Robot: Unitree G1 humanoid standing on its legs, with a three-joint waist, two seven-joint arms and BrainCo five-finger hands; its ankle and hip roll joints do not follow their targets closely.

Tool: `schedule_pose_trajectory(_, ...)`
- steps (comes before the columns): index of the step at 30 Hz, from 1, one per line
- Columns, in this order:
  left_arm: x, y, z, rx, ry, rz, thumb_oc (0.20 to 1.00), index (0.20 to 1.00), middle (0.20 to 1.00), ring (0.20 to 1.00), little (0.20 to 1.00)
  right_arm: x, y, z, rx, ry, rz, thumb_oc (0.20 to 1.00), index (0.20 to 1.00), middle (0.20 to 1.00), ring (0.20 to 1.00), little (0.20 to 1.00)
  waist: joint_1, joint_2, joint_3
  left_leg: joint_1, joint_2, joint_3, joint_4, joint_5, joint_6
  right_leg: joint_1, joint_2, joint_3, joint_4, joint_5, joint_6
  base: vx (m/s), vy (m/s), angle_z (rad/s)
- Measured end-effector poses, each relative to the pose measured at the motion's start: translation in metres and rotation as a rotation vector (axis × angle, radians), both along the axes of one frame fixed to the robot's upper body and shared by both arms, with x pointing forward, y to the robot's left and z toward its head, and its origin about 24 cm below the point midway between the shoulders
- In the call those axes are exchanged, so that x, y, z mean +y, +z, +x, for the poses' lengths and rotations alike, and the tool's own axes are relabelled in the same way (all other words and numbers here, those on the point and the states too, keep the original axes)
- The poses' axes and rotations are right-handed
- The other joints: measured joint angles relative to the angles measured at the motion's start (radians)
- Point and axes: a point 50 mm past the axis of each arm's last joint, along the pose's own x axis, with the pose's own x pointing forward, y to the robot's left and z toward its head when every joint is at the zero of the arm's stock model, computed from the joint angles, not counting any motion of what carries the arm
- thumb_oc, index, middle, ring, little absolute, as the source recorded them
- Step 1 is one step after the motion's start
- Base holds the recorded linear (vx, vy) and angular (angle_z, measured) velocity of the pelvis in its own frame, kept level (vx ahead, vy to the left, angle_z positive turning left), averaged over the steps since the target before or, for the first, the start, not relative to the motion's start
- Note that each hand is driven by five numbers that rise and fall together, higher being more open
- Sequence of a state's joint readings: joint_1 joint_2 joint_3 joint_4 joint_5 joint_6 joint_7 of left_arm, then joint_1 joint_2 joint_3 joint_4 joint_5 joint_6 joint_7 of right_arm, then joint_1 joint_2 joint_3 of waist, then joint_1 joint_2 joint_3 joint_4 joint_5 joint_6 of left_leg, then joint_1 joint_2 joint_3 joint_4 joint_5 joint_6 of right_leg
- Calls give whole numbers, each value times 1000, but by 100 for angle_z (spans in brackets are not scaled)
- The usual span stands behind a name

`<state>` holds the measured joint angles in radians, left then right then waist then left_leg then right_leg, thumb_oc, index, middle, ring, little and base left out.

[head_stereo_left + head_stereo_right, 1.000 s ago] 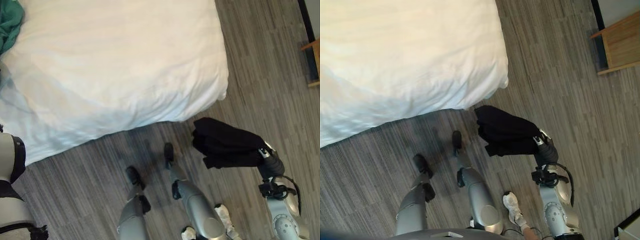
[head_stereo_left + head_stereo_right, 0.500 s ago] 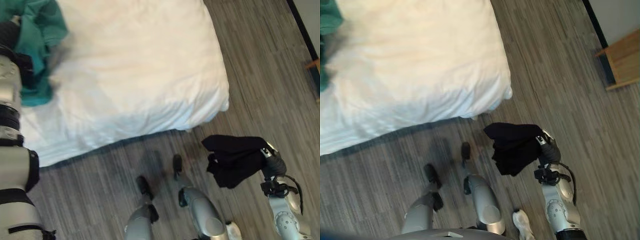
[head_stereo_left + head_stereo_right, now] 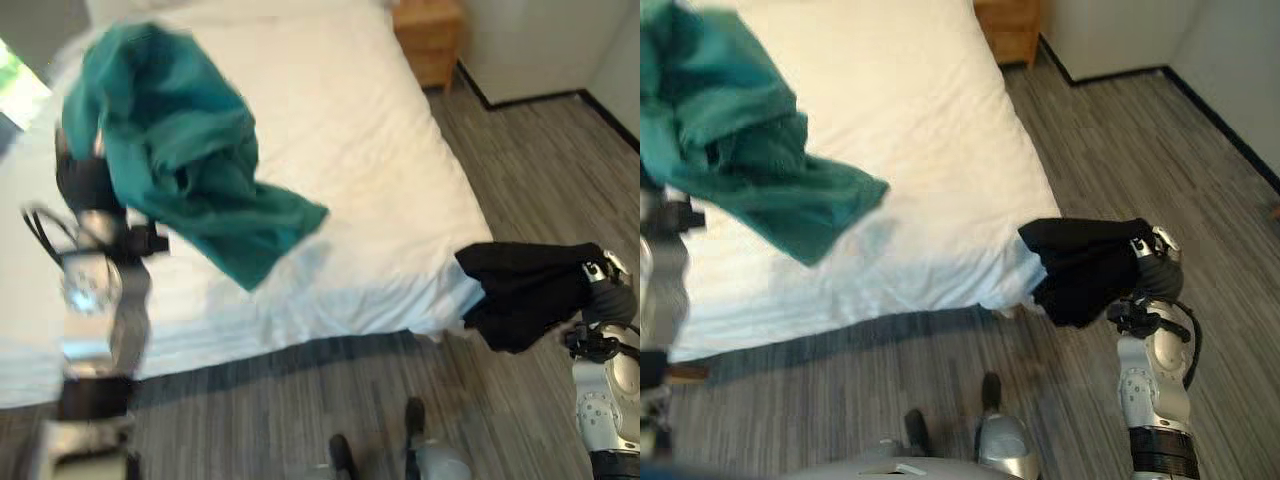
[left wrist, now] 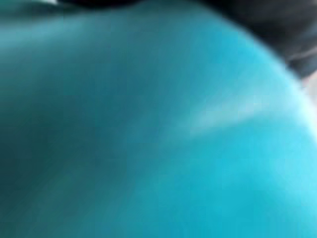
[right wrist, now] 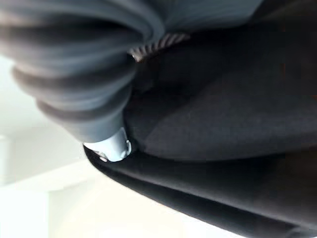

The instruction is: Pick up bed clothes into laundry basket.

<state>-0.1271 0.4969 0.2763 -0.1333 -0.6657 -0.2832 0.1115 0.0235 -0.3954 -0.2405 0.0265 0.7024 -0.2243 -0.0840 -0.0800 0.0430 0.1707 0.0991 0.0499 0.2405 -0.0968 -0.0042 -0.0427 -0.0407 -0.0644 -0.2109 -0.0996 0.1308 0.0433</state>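
Observation:
A teal garment [image 3: 190, 180] is lifted above the white bed [image 3: 390, 190]. It is heaped over my raised left hand [image 3: 82, 185], with one end trailing down to the right, and it covers the left wrist view [image 4: 148, 124]. A black garment [image 3: 1080, 265] sticks out sideways from my right hand [image 3: 1152, 268], which is shut on it just off the bed's near right corner, over the floor. In the right wrist view the black garment [image 5: 223, 109] bunches against the hand's ribbed cover [image 5: 74, 74].
A wooden nightstand [image 3: 430, 35] stands at the bed's far right corner, against a pale wall with a dark baseboard [image 3: 530, 95]. Grey plank floor [image 3: 1160, 150] runs along the bed's right side and in front of it.
The camera has swung up toward the head of the bed. My left arm has lifted the teal garment off the mattress. The black garment stays in my right hand and droops more.

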Motion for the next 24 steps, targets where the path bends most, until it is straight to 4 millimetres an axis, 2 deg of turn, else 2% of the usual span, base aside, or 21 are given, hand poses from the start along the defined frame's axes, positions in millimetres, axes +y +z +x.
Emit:
schedule_pose_trajectory(3,-2,-41,-27,89,0,-125,200,200,200,200,200,1,6,-5,-45,-29,-4,200,200,200,200,200,24,-24,-40,9,0,-8,1,-5,5,14,-4,-9,-2,-8,-2,5,-21,9)
schedule_pose_trajectory(5,-4,-57,-38,119,-12,-199,200,200,200,200,200,2,6,-8,-53,-30,-3,200,200,200,200,200,43,-29,-53,15,-1,-11,-2,-8,5,25,-8,-14,2,-9,-1,7,-27,6)
schedule_pose_trajectory(8,-13,-97,-60,278,-18,-276,200,200,200,200,200,-4,-4,-22,-7,-68,-18,200,200,200,200,200,54,-29,-84,31,-8,-26,-2,-11,9,44,-17,-23,5,-13,5,-15,-9,12)
schedule_pose_trajectory(10,-16,-111,-70,330,-6,-318,200,200,200,200,200,-6,-8,-26,16,-77,-20,200,200,200,200,200,56,-26,-89,34,-13,-34,-2,-5,18,47,-23,-28,19,-15,9,-61,15,13)
schedule_pose_trajectory(12,-21,-116,-69,347,-15,-345,200,200,200,200,200,-5,-9,-26,18,-75,-20,200,200,200,200,200,56,-24,-90,35,-18,-35,-1,-1,21,43,-28,-29,29,-13,11,-49,35,4)
schedule_pose_trajectory(16,-38,-108,-51,314,-116,-340,200,200,200,200,200,-3,-11,-26,20,-72,-9,200,200,200,200,200,50,-24,-89,46,-28,-24,-2,2,27,30,-42,-14,55,-21,16,-42,75,-10)
schedule_pose_trajectory(17,-42,-103,-46,289,-156,-352,200,200,200,200,200,-4,-13,-29,32,-76,-7,200,200,200,200,200,30,-32,-86,47,-36,-13,3,2,26,19,-43,1,57,-22,24,-164,147,-17)
schedule_pose_trajectory(18,-46,-93,-39,246,-209,-365,200,200,200,200,200,-4,-11,-32,17,-85,-5,200,200,200,200,200,21,-25,-78,42,-36,-5,-2,8,35,6,-48,10,77,-26,31,-151,95,-19)
schedule_pose_trajectory(19,-48,-87,-35,224,-243,-355,200,200,200,200,200,-6,-14,-37,24,-102,1,200,200,200,200,200,14,-39,-66,41,-42,2,5,10,38,-7,-48,26,85,-23,38,-326,146,-28)
schedule_pose_trajectory(20,-53,-73,-30,178,-299,-316,200,200,200,200,200,-5,-16,-38,25,-107,10,200,200,200,200,200,4,-29,-64,18,-39,24,-2,13,44,-39,-52,45,103,-26,52,-347,146,-62)
schedule_pose_trajectory(21,-61,-58,-23,130,-365,-260,200,200,200,200,200,-6,-21,-43,42,-122,21,200,200,200,200,200,-40,-43,-48,-2,-62,67,11,14,44,-78,-54,75,98,-27,75,-413,203,-62)
schedule_pose_trajectory(22,-64,-45,-18,90,-399,-216,200,200,200,200,200,-6,-20,-43,34,-123,25,200,200,200,200,200,-55,-31,-42,-25,-55,76,9,19,51,-103,-56,105,100,-15,96,-251,116,-86)
schedule_pose_trajectory(23,-75,-21,-6,10,-472,-143,200,200,200,200,200,-9,-27,-50,57,-158,40,200,200,200,200,200,-103,-45,-13,-54,-72,124,14,25,59,-151,-62,142,95,-16,118,-145,53,-67)
schedule_pose_trajectory(24,-82,-7,0,-40,-508,-105,200,200,200,200,200,-11,-26,-50,48,-170,45,200,200,200,200,200,-121,-28,7,-73,-65,140,2,33,77,-168,-64,147,105,-12,151,-245,118,-100)
